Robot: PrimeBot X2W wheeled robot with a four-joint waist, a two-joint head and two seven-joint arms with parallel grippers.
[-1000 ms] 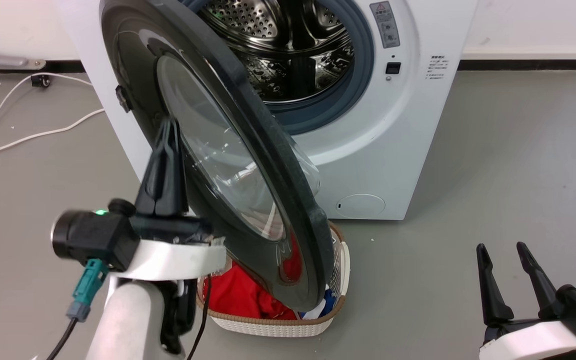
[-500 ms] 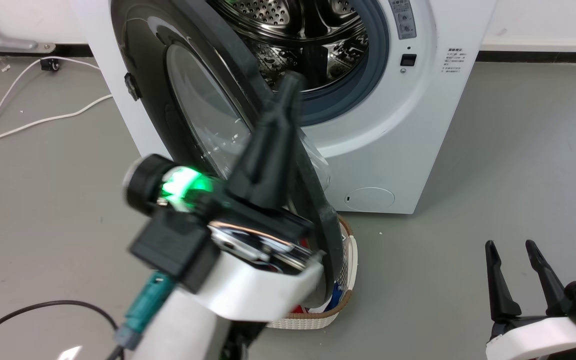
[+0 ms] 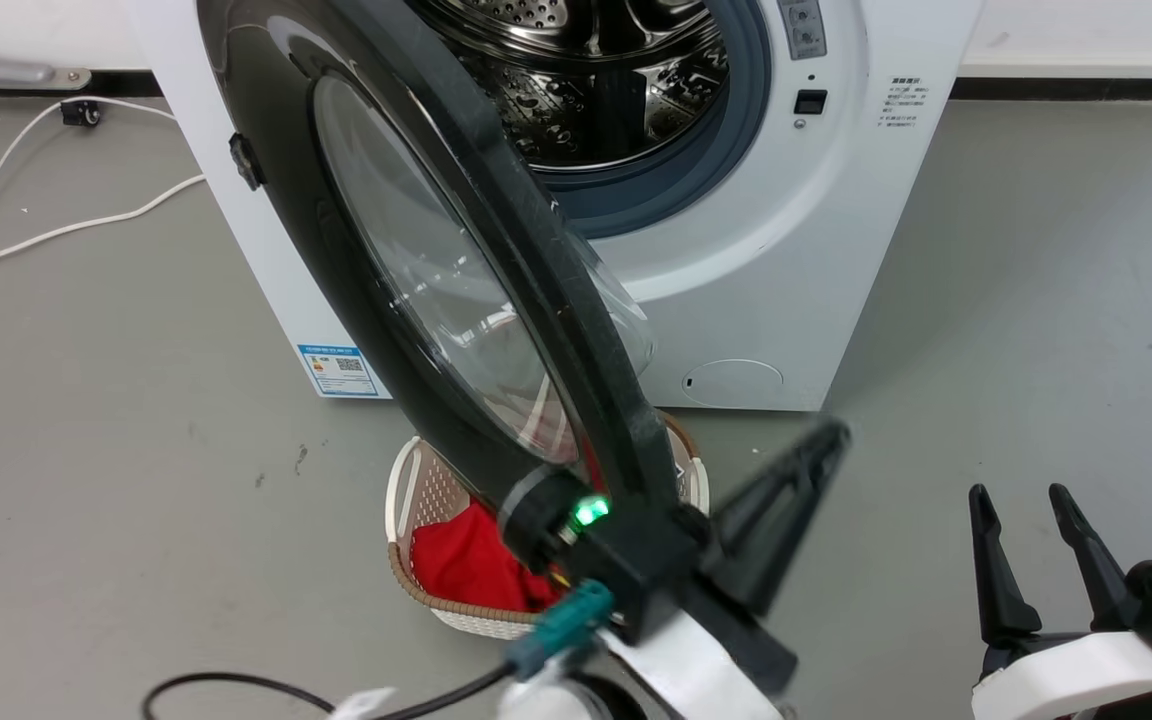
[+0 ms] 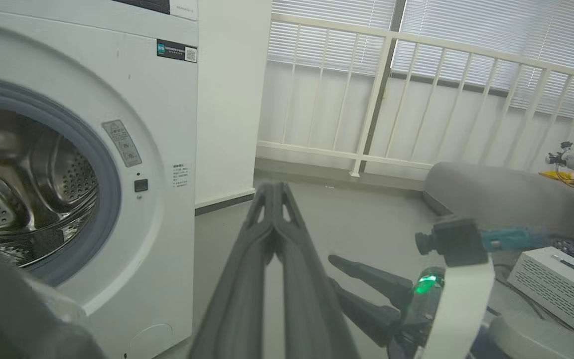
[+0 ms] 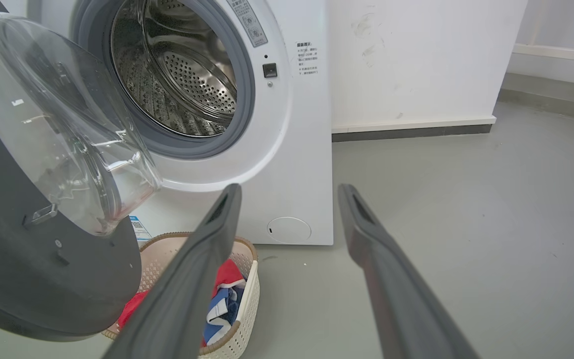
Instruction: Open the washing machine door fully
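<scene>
The washing machine door, a black rim around a clear bulging glass, stands swung out from the white washing machine, its edge toward me. The steel drum lies open behind it. My left gripper is shut on nothing. It sits just right of the door's lower edge and points up and right, away from the door. In the left wrist view my left gripper points into free air beside the machine. My right gripper stands open at the lower right, apart from the door, and shows as my right gripper facing the machine's front.
A white woven basket with red and blue clothes sits on the floor under the door; the basket stands close to the machine's front. A white cable lies on the floor at the left. A railing and a grey box stand to the right.
My left gripper, shut throughout, has gone from the door's outer left face, across its edge, to low on its right side. The door's angle looks about the same. The camera shifted slightly.
</scene>
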